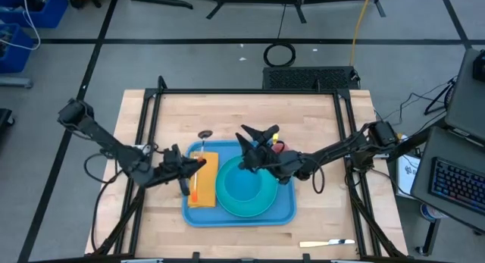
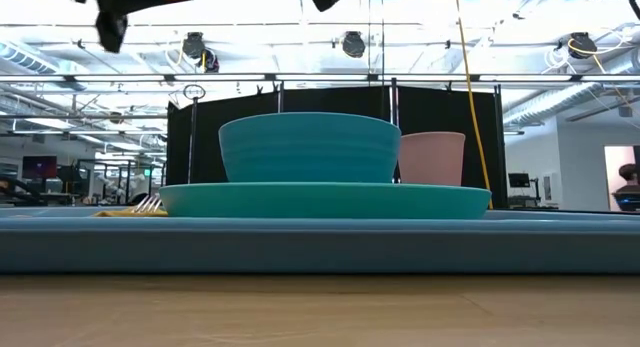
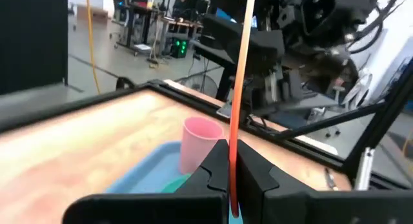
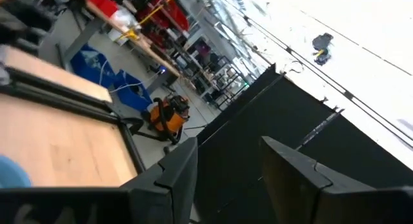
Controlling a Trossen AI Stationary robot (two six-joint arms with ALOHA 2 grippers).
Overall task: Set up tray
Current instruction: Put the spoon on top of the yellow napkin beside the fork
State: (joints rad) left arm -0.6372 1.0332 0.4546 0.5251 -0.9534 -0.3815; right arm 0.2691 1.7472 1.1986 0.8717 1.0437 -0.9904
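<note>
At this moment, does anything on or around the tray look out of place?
One piece of cutlery lies alone near the table's front edge, well off the tray, while the plate, bowl, cup and napkin sit on it.

One tray [image 1: 285, 211], one plate [image 1: 261, 205] in it, lower middle of the high view, one bowl [image 2: 309, 147], one pink cup [image 2: 432, 158], one orange napkin [image 1: 206, 169], two arms, one knife [image 1: 327, 243] at lower right, one spoon [image 1: 204, 134] above the tray
</note>
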